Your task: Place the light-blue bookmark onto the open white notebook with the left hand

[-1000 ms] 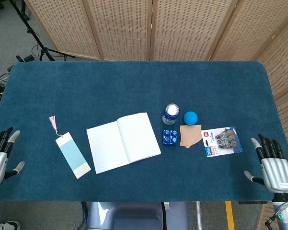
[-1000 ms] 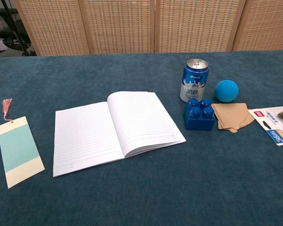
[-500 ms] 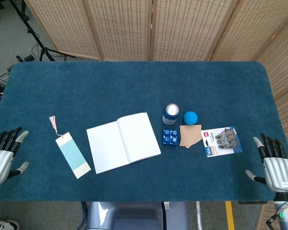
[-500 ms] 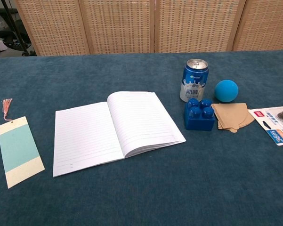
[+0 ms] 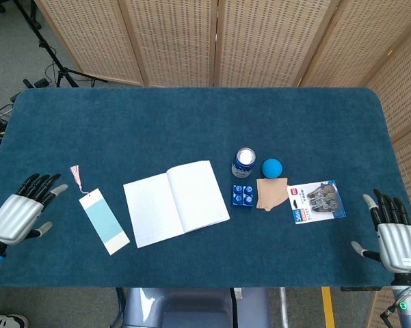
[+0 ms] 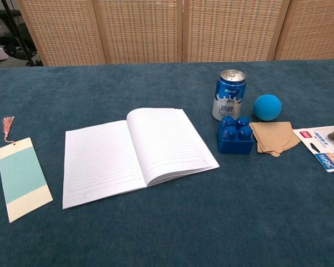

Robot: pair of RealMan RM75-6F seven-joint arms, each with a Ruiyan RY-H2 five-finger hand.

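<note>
Far left, the left hand (image 5: 17, 215) sits at the counter (image 5: 191, 123) edge with fingers spread, holding nothing. It only shows in the head view. Just to its right lies the light-blue bookmark (image 5: 104, 223), flat on the blue cloth, with its pink tassel (image 5: 75, 175) at the far end. The long axis runs away from the robot and leans a bit left at the tassel end, so I'd guess the hand needs to come in sideways and get fingers under a long edge, which looks fiddly on something that thin.

Next over is the open white notebook (image 5: 176, 202), lined pages up, close beside the bookmark but not touching. So the carry is a short hop to the right. The left hand is clearly the nearer one.

Past that: a blue block (image 5: 243, 195), a can (image 6: 229, 94) in blue and white with writing I can't make out, a blue ball (image 5: 271, 167), and a tan folded piece (image 5: 271, 193). Then a carded pack (image 5: 316, 201) with a red and blue label, too small to read.

Far right, the right hand (image 5: 394, 238) rests at the edge, fingers apart and empty, well away from everything that matters.
</note>
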